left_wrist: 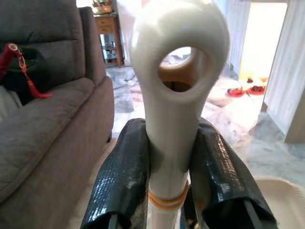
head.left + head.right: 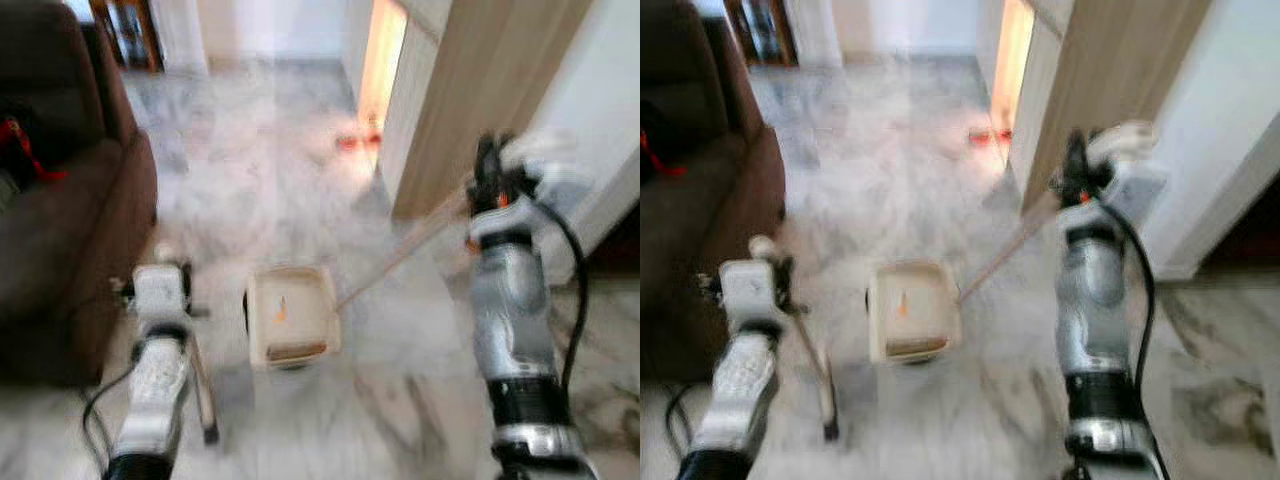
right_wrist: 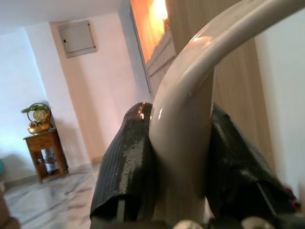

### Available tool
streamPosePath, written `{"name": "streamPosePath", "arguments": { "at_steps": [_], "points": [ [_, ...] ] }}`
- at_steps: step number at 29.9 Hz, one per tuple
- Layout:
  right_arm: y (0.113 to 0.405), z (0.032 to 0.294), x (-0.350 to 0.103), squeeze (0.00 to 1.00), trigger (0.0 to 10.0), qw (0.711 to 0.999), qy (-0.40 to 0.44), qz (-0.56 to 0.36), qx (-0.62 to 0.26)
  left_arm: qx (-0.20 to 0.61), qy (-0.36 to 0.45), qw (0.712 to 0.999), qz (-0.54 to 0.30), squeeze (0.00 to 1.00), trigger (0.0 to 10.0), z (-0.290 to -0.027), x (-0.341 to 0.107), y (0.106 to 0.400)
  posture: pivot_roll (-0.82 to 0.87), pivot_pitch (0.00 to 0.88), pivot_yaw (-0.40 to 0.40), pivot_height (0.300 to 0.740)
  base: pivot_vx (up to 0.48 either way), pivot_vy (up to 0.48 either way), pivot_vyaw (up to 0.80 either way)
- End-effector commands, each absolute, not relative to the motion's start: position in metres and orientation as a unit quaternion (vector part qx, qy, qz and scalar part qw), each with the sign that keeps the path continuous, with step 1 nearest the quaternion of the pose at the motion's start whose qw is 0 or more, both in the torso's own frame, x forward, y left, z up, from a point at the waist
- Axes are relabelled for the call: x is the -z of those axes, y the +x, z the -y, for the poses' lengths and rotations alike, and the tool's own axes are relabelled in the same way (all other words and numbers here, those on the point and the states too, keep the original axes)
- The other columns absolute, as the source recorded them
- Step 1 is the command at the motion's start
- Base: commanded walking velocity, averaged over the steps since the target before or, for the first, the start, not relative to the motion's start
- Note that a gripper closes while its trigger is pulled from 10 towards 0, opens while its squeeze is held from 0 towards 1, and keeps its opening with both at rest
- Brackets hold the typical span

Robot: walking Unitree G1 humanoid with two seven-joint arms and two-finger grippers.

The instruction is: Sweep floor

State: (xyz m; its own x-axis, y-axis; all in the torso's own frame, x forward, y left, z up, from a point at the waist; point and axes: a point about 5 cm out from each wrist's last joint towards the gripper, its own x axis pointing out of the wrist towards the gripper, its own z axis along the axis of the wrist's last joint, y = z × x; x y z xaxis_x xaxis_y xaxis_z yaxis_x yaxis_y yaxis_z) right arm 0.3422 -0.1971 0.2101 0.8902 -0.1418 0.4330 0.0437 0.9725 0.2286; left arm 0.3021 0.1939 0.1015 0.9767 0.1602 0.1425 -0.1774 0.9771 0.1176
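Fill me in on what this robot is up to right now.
It is sweeping a marble floor. The left gripper is shut on the white looped end of a broom handle, beside a dark sofa. The right gripper is shut on the curved cream handle of a dustpan, which sits on the floor between the arms with a small orange scrap inside.

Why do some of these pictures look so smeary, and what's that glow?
Both eye views are motion-blurred, smearing the dustpan and floor; the wrist views are sharp on the left gripper and right gripper; a bright doorway overexposes all four.
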Motion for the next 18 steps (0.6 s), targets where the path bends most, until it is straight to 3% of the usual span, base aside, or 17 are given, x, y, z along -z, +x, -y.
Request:
{"name": "streamPosePath", "arguments": {
  "at_steps": [1,18],
  "points": [
    [0.3419,0.1891,-0.2358,0.0,10.0,0.952,0.114,0.281,0.033,-0.089,0.067,0.989,0.095,0.0,10.0,-0.1967,-0.1128,0.3046,0.09,0.0,-0.068,0.74,0.349,0.0,0.0],
    [0.3427,0.1896,-0.2399,0.0,10.0,0.951,0.114,0.285,0.028,-0.093,0.064,0.989,0.093,0.0,10.0,-0.1955,-0.1105,0.3041,0.1,0.0,-0.085,0.74,0.351,0.0,0.0]
  ]
}}
